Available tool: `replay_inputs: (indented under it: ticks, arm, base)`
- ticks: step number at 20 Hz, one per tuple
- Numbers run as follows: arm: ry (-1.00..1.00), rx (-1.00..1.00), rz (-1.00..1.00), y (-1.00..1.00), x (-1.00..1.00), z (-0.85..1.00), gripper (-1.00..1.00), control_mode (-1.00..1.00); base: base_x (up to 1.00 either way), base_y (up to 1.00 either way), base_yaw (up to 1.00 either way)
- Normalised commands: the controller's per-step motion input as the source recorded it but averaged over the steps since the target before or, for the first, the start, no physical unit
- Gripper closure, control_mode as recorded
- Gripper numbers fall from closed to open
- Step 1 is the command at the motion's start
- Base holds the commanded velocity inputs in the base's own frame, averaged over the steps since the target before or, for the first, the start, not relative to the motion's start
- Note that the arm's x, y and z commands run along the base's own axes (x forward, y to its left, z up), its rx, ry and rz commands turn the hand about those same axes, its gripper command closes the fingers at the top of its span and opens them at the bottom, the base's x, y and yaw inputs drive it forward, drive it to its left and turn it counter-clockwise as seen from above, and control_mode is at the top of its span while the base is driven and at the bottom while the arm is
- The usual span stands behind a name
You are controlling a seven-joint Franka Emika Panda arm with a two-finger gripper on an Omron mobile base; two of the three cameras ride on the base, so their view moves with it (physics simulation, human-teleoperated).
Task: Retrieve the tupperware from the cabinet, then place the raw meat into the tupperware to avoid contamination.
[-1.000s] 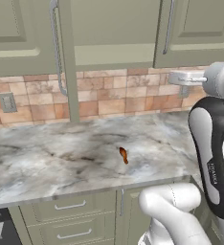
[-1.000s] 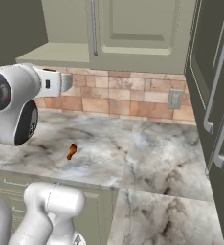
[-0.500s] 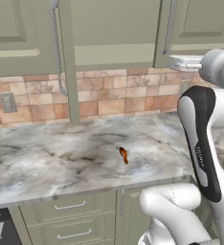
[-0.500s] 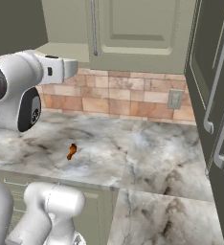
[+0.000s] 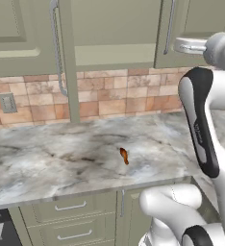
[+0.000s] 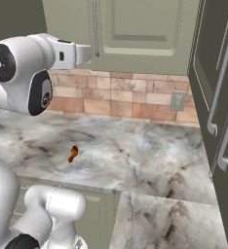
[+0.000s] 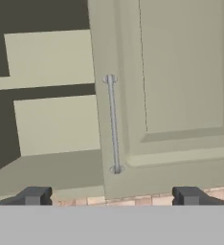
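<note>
Gripper [image 7: 110, 196] jaws spread wide, holding nothing — aimed at the cabinet [image 7: 181, 72] door and its silver bar handle [image 7: 113, 123]. Raw meat [image 5: 124, 155] lies on the marble counter [image 5: 47, 158], well apart from the hand.

Raw meat [image 6: 73, 153] lies on marble counter [image 6: 160, 160]; white arm [image 6: 23, 68] raised toward cabinet [image 6: 135, 29]

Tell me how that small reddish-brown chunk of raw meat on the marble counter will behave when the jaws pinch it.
The small reddish-brown chunk of raw meat is tiny next to the counter, so probably very light. It lies elongated and slightly curved, flat on the marble counter, so it seems unlikely to roll. As raw meat it is probably soft and slippery, and may squash or slip under a firm pinch.
</note>
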Motion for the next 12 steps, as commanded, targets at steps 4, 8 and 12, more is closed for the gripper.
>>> replay_inputs:
  ticks: [4,8,12]
  arm:
    - [0.00,0.04,0.00,-0.29,0.25,0.12,-1.00,-1.00]
    - [0.02,0.00,0.02,-0.17,0.28,0.00,-1.00,-1.00]
    - [0.06,0.00,0.01,-0.11,0.17,-0.01,-1.00,-1.00]
  base:
    - [0.00,0.00,0.00]
    - [0.00,0.00,0.00]
    - [0.00,0.00,0.00]
